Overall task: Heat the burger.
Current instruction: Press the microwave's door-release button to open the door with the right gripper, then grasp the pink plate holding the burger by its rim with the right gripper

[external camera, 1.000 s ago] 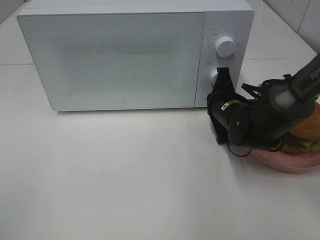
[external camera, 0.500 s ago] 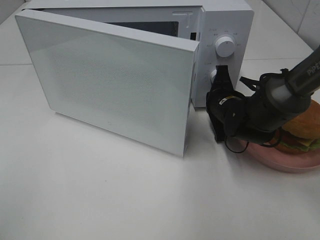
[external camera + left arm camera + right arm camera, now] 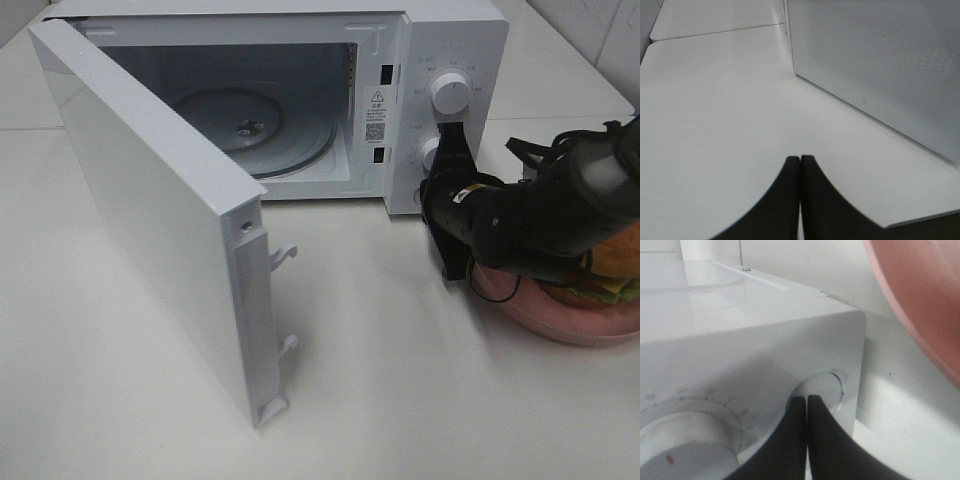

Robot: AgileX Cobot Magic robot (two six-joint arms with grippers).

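Observation:
The burger (image 3: 612, 268), with brown bun and green lettuce, sits on a pink plate (image 3: 560, 322) at the far right, mostly hidden behind my right arm. The white microwave (image 3: 440, 40) stands at the back with its door (image 3: 160, 225) swung wide open and the glass turntable (image 3: 255, 125) showing inside. My right gripper (image 3: 450, 140) is shut, its tips against the lower round button (image 3: 822, 390) on the control panel. In the left wrist view my left gripper (image 3: 800, 161) is shut and empty above the bare table, beside the door's outer face (image 3: 880, 65).
An upper dial (image 3: 450, 93) sits above the pressed button on the panel. The open door juts forward over the left middle of the white table (image 3: 400, 400). The plate's rim (image 3: 920, 305) fills a corner of the right wrist view.
The microwave door went from closed to fully swung open toward the front left. My right gripper stayed at the lower button, and the arm shifted slightly right.

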